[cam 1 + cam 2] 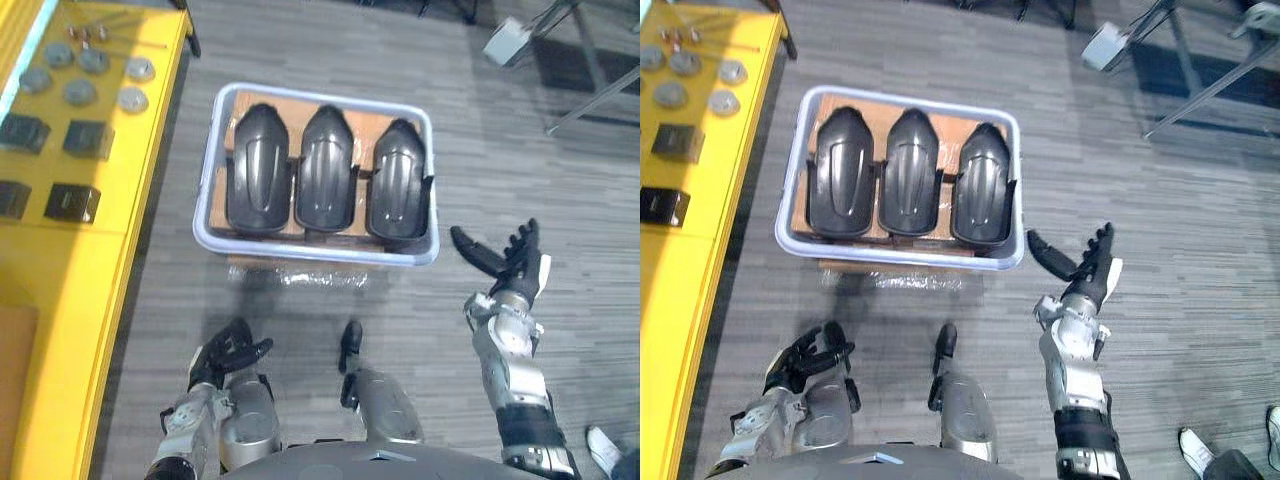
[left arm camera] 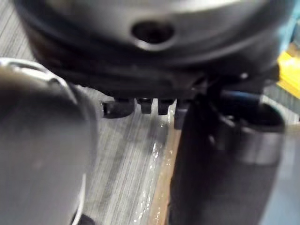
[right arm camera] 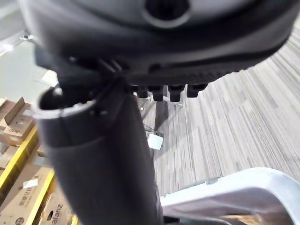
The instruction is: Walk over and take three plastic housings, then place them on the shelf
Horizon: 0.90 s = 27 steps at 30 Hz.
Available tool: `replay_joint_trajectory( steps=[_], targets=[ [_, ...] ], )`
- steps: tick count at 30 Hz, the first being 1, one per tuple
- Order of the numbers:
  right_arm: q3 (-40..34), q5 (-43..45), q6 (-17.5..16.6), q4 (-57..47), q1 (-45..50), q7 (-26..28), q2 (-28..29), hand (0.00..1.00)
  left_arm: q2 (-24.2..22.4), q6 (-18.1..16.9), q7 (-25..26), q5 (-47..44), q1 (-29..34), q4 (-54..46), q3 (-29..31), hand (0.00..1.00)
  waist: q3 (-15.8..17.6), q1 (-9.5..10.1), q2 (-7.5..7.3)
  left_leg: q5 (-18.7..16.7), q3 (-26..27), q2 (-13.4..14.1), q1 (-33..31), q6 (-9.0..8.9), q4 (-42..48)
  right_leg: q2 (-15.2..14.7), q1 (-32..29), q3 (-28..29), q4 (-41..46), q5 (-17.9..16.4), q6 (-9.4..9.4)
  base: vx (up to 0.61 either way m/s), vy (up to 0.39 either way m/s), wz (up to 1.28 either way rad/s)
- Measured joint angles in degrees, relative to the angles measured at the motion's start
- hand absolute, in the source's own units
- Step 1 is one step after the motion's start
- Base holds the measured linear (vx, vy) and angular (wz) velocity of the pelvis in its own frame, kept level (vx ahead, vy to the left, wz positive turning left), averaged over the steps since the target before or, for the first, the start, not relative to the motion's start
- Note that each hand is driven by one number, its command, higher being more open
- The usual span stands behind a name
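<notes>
Pickup is starting: the spread, empty right hand [image 1: 510,265] is hovering beside the tray [image 1: 207,180], needing to grasp the nearest housing [image 1: 400,180].

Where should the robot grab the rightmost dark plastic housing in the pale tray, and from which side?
Probably its right-side edge toward the near end, coming in from the right with the open right hand. There the rightmost dark plastic housing faces the hand, away from its neighbour; its left edge faces the middle housing.
</notes>
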Motion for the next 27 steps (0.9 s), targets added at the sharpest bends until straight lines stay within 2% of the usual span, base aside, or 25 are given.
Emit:
replay_joint_trajectory(
  steps=[2,5,12,13,18,22,27],
  targets=[
    [-0.82,-0.1,-0.05,2.73,-5.5,-1.52,-2.81,1.0,-0.1,-0.07,-0.21,0.0,-0.05,-1.59,0.0,1.0,1.49,0.18,0.43,0.56,-0.39,-0.1,-0.92,0.46,0.03,0.0,-0.64,-0.19,-0.11,0.56,-0.18,0.0,0.004,0.05],
    [-2.08,-0.12,-0.12,9.5,-13.95,-3.57,-9.01,1.0,-0.91,-0.24,-0.83,0.03,-0.83,-1.59,0.16,1.0,2.27,1.46,1.4,0.63,-0.97,-0.21,-2.7,0.59,0.18,-0.01,-2.05,-0.55,-0.15,0.72,-0.04,0.01,0.008,0.07],
    [-1.87,0.13,-0.21,24.55,-24.52,-2.83,-17.02,1.0,-2.97,-0.13,-2.45,-0.64,-3.21,-0.28,1.73,1.0,5.4,3.01,4.45,-0.04,-3.81,-0.83,-5.82,1.15,2.58,-0.82,-2.64,-2.94,0.02,0.67,-0.03,-0.01,0.02,0.17],
    [-1.81,1.16,-0.22,28.03,-26.51,-2.19,-18.27,1.0,-3.28,-0.11,-3.03,-1.14,-3.92,0.39,1.7,1.0,6.1,3.11,5.18,-0.1,-4.29,-1.26,-5.99,1.26,2.62,-1.21,-2.66,-3.18,0.2,0.65,-0.03,-0.03,0.042,0.12],
    [1.11,4.23,-0.22,39.84,-32.42,2.88,-23.04,1.0,-3.56,-0.05,-4.22,-2.2,-5.33,2.0,1.68,1.0,7.28,3.69,6.93,-0.44,-6.25,-2.47,-7.97,1.67,3.71,-2.44,-4.18,-3.9,1.33,0.63,0.05,-0.03,0.037,0.09],
    [2.8,4.91,-0.17,45.55,-35.6,7.3,-26.53,1.0,-3.61,-0.94,-5.23,-2.46,-6.1,2.76,1.23,1.0,7.8,4.29,8.22,-0.74,-8.16,-2.52,-10.42,1.74,5.66,-2.71,-5.33,-5.3,2.63,0.17,-0.16,-0.04,0.006,0.16],
    [6.59,4.44,-0.07,48.65,-39.54,12.05,-28.67,1.0,-3.65,-1.21,-5.67,-2.57,-6.5,3.07,0.79,1.0,8.05,4.66,8.94,-0.85,-11.27,-3.01,-11.66,1.59,6.58,-3.02,-6.14,-6.39,4.37,-0.45,-0.38,-0.05,-0.005,0.11]
  ],
)
